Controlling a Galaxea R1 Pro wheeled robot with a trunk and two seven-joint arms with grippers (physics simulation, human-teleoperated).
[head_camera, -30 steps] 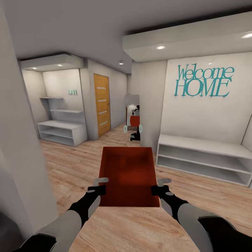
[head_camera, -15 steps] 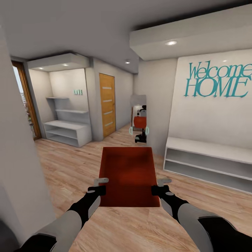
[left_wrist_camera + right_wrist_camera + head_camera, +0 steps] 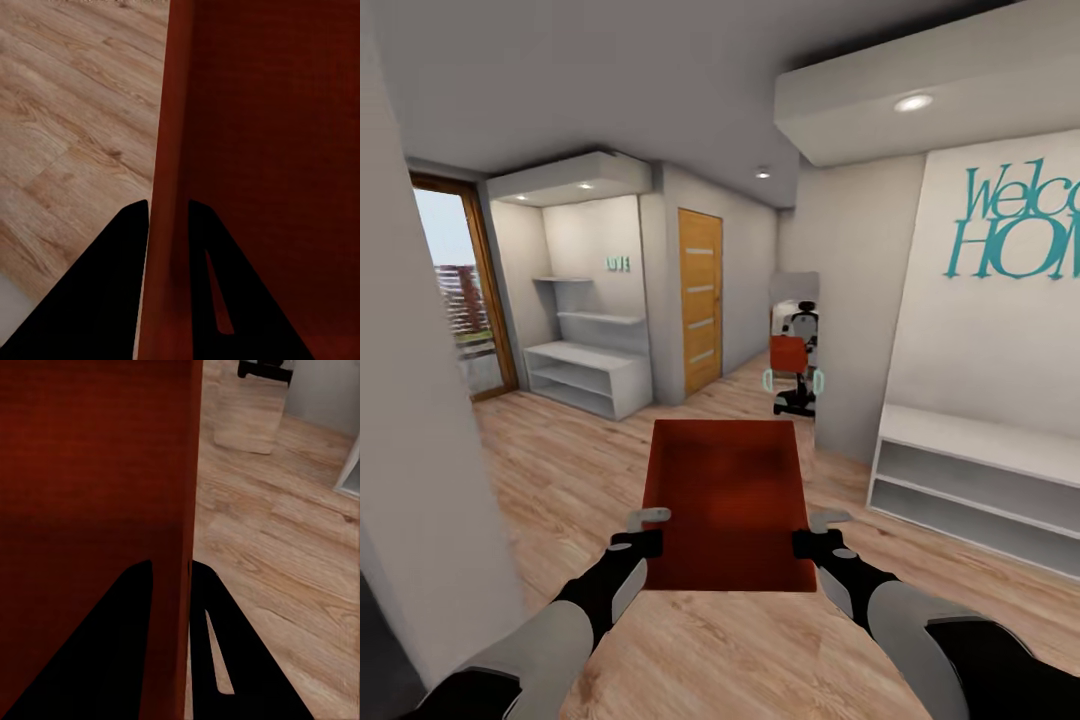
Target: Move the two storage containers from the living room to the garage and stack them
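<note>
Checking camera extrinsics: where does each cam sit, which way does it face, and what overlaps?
Head: high on the robot, facing forward and down a hallway; both forearms, left gripper and right gripper hold the storage container.
Left wrist: along its fingers, clamping a container wall.
Right wrist: along its fingers, clamping the opposite wall.
Shared: the container, wood floor.

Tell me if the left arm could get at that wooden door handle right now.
Probably not. The left gripper is clamped on the orange box's wall, sharing the carry with the right gripper, and the wooden door stands well down the hallway.
</note>
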